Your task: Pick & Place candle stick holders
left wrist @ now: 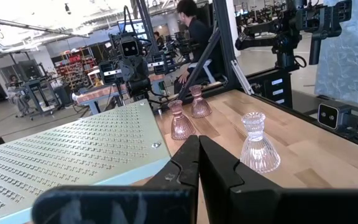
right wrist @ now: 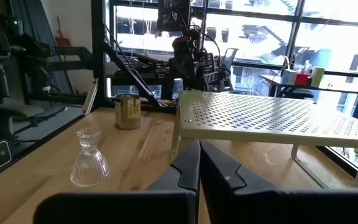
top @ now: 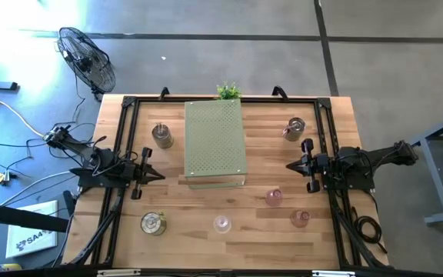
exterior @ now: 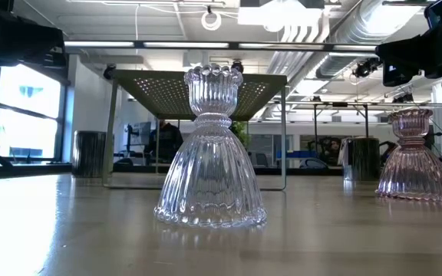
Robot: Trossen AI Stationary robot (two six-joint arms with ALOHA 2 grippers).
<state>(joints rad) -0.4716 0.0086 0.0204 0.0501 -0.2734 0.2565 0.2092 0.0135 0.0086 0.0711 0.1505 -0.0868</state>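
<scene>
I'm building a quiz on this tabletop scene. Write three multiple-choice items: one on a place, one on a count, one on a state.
1. Where is the plant?
A. far edge, behind the board
B. near edge
C. on the board

2. How many pink glass holders?
A. one
B. two
C. four

3. The left gripper is:
A. holding a holder
B. wide open
C. shut, empty

Answers: A, the plant sits just beyond the board; B, two show; C, its fingers meet on nothing.
</scene>
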